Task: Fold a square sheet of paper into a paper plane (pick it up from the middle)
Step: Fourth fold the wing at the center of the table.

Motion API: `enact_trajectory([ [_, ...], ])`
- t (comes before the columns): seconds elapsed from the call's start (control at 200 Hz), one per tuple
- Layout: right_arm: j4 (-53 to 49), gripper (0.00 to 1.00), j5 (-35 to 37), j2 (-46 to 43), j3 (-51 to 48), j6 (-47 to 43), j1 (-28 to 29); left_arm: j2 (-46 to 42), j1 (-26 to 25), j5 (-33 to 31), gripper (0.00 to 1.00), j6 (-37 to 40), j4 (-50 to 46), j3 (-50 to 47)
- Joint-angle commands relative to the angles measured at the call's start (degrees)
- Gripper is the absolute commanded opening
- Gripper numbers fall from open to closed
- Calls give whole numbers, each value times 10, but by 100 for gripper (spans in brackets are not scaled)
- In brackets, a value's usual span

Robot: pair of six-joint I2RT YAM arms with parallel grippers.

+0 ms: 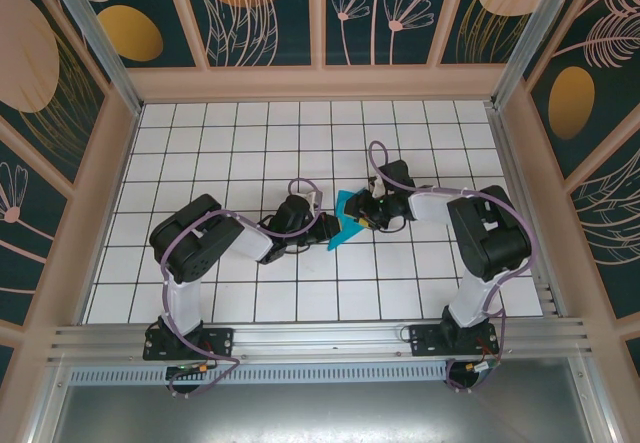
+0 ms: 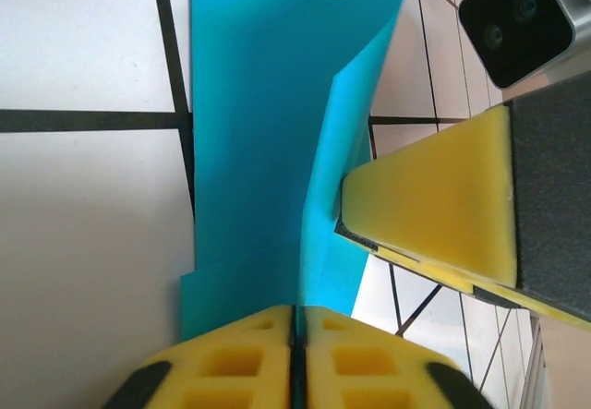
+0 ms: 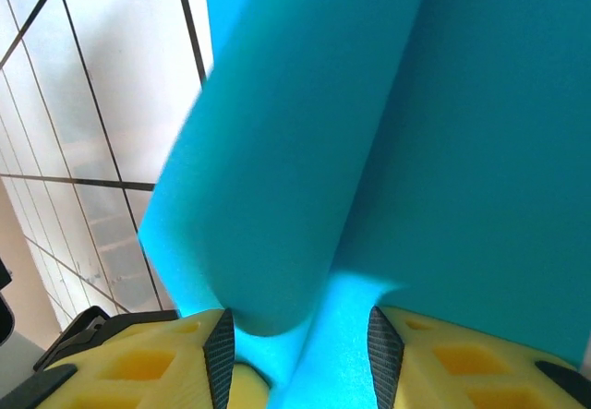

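Paper (image 3: 388, 150) runs past the right wrist view's top and right edges. In the overhead view both tools cover most of the sheet; its folds are too small to read.

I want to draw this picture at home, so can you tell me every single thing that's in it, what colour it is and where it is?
square sheet of paper: one, bright cyan-blue, partly folded and curled, in the middle of the table between the two grippers.
table: one, white tiles with dark grid lines, under everything.
walls: dark teal panels with orange and pink plant shapes, in pale frames around the table.
left gripper: one, yellow pads on black, pads together with the paper's edge pinched between them.
right gripper: one, yellow pads on black, pads apart with curled paper between them.
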Motion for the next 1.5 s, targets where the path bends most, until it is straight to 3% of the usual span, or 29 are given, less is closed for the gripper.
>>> enact_trajectory([
  [0.0,-54,46,84,51,-7,-1,7,-29,1,-14,22,-1,-6,-16],
  [0.135,-65,46,96,68,-5,0,9,-76,2,-45,35,-9,-47,-31],
  [0.235,-73,47,109,76,1,-3,13,-106,2,-70,37,-4,-96,-29],
  [0.535,-96,51,130,104,15,-9,24,-114,2,-27,28,26,-111,-3],
  [0.706,-95,51,131,99,8,-11,25,-99,2,-65,32,24,-138,3],
  [0.891,-94,50,125,98,9,-12,25,-47,2,-23,34,36,-123,39],
  [1.496,-100,48,122,89,11,-15,26,5,1,18,23,81,-89,70],
])
